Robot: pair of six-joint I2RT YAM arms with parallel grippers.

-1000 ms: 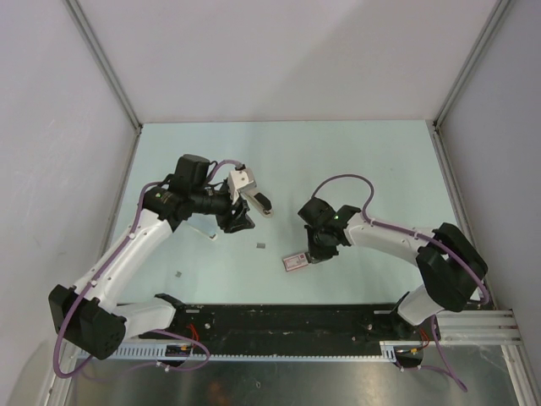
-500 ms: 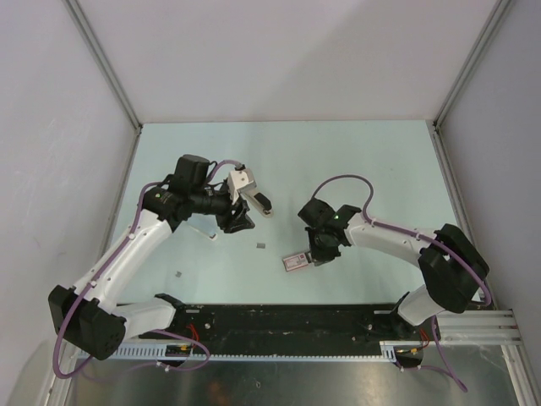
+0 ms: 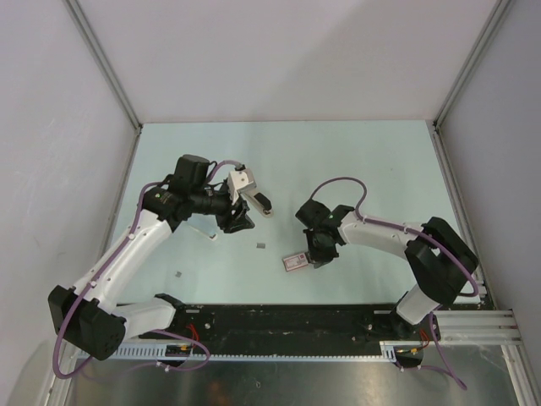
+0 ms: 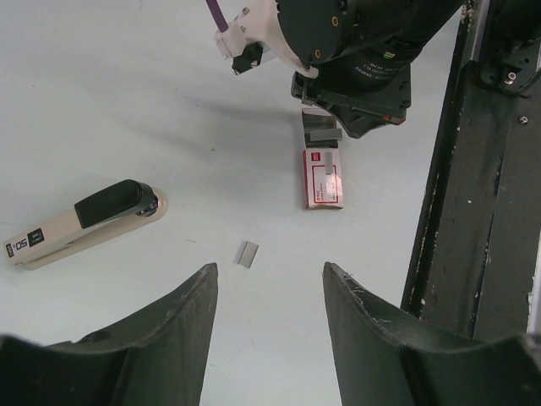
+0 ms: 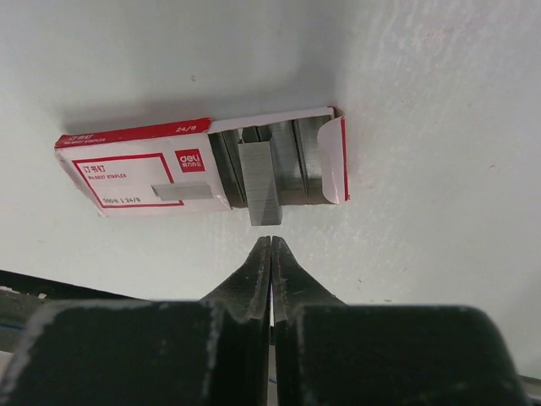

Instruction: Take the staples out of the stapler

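The stapler (image 4: 84, 222), beige with a black top, lies on the table near my left gripper (image 4: 269, 271), which is open, empty and held above the table. In the top view the stapler (image 3: 252, 193) lies just beyond that gripper (image 3: 239, 222). A short silvery strip of staples (image 4: 248, 254) lies loose ahead of the open jaws; it also shows in the top view (image 3: 261, 245). My right gripper (image 5: 270, 240) is shut and empty. Its tips sit just short of a staple strip (image 5: 264, 193) sticking out of the open red and white box (image 5: 139, 173).
The red and white box (image 3: 295, 261) lies near the table's front, by my right gripper (image 3: 317, 252). A small grey bit (image 3: 179, 274) lies at front left. The black base rail (image 3: 287, 321) runs along the near edge. Grey walls enclose the table.
My right arm has shifted slightly, its elbow drawn in, with the shut gripper staying at the box's open end. The left arm and stapler have not moved.
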